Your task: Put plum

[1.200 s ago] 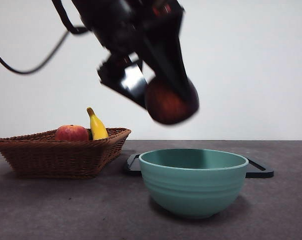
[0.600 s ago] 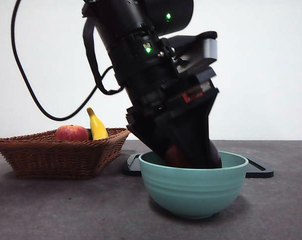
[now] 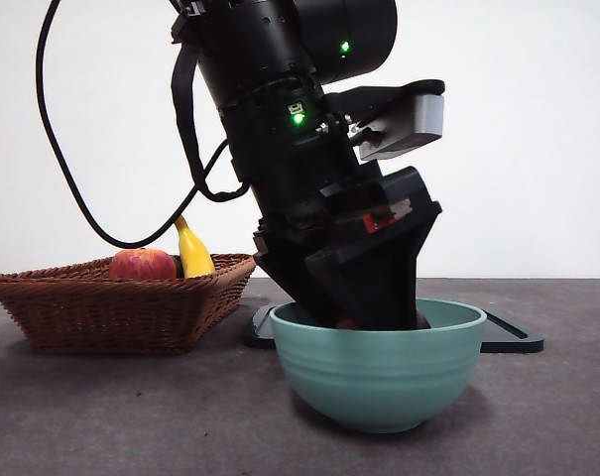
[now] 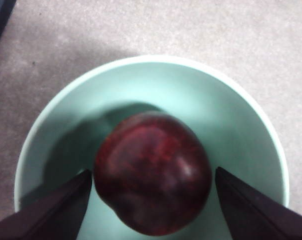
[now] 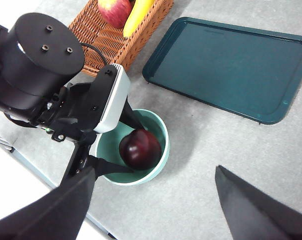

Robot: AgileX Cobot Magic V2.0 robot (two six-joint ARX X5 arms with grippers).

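The left gripper (image 4: 151, 200) reaches steeply down into the teal bowl (image 3: 379, 372), its black body filling the middle of the front view and its fingers (image 4: 56, 210) dipping below the bowl's rim. Between those fingers sits the plum (image 4: 153, 172), dark maroon with a faint sheen, low inside the bowl. In the left wrist view the fingers stand spread to either side of the fruit; one comes very close to the plum's skin, the other shows a clear strip of bowl between itself and the fruit, so they look parted rather than pinching, though whether the near one touches the plum cannot be told. From the front only a sliver of the plum (image 3: 347, 323) shows above the rim, beside the gripper's dark wedge. The right gripper (image 5: 155, 210) hangs high above the desk (image 5: 205, 150), well apart from everything, its fingers spread wide, and it looks down on the bowl (image 5: 158, 150) with the plum (image 5: 140, 149) in it. Behind the bowl lies a dark teal tray (image 5: 225, 65), flat on the desk. To one side stands a wicker basket (image 3: 121, 307) holding a red apple (image 3: 142, 264) and a yellow banana (image 3: 192, 253), which rise above its rim.
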